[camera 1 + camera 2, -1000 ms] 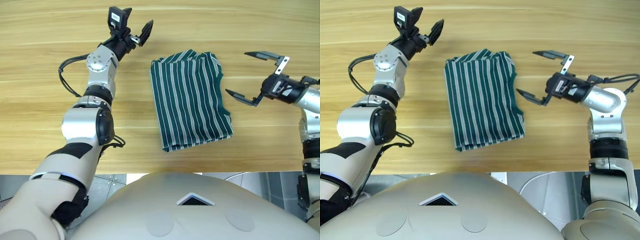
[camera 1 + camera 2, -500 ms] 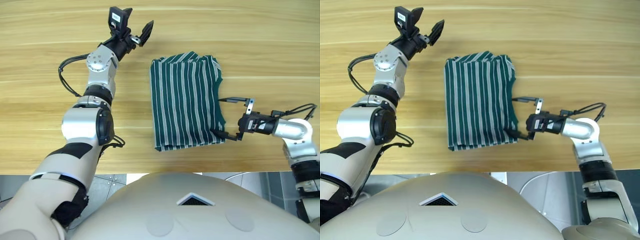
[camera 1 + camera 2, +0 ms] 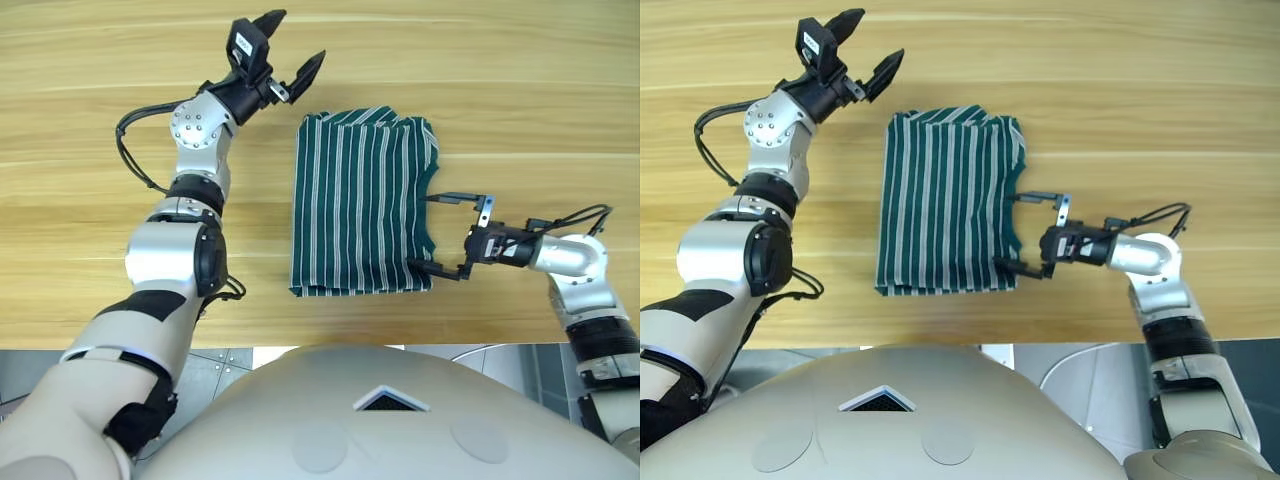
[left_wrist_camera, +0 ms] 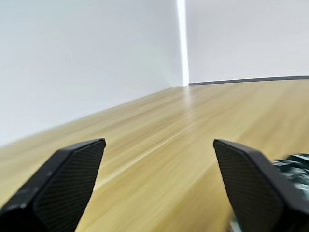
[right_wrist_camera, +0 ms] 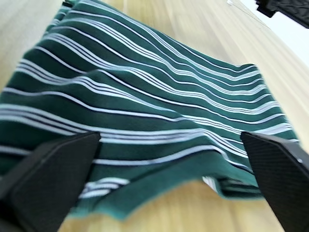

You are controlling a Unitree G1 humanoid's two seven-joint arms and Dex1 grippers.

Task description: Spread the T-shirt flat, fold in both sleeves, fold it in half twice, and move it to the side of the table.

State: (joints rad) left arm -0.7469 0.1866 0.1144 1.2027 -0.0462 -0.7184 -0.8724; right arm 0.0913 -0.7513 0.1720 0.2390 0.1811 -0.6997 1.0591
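right claw point(image 3: 430, 232) spread wide at the folded t-shirt point(image 3: 355, 205) edge — left claw point(image 3: 298, 38) wide too.

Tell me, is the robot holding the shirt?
Nothing is held. The right gripper sits open at the right edge of the T-shirt; the left gripper hangs open beside it.

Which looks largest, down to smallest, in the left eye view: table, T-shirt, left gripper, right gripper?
1. table
2. T-shirt
3. left gripper and right gripper: both open and about alike in size, so not ranked against each other.
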